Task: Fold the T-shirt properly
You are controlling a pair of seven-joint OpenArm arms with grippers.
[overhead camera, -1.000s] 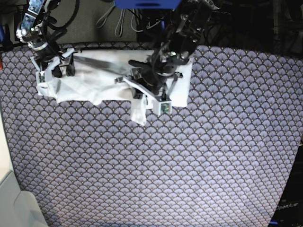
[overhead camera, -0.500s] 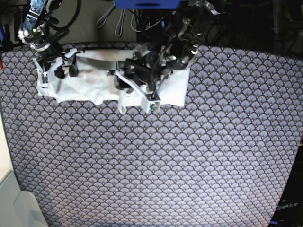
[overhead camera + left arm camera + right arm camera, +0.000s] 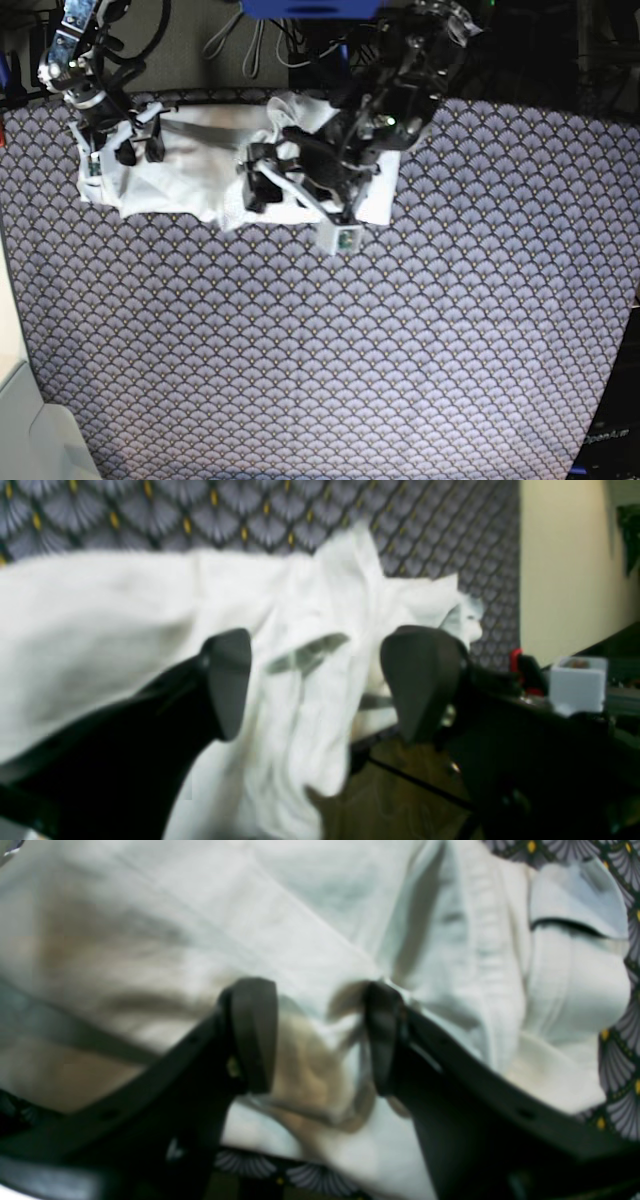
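T-shirt (image 3: 200, 180) bunched at the far edge of the patterned cloth (image 3: 400, 350); left gripper (image 3: 320, 685) jaws apart, holding nothing, right gripper (image 3: 320, 1037) jaws spread over a fold.

I count one plain white short-sleeved T-shirt of soft thin cloth (image 3: 190, 180), bunched at the far edge of one purple-grey scallop-patterned table cloth (image 3: 330, 350). I see two black robot arms, one on each side of the base view, so two grippers: the left gripper (image 3: 262, 178) and the right gripper (image 3: 135, 148). Each shows two dark fingers (image 3: 227, 680) in its wrist view, four in all. One pale wall panel (image 3: 565, 565) shows in the left wrist view, and one small grey box (image 3: 577, 685) beside it.
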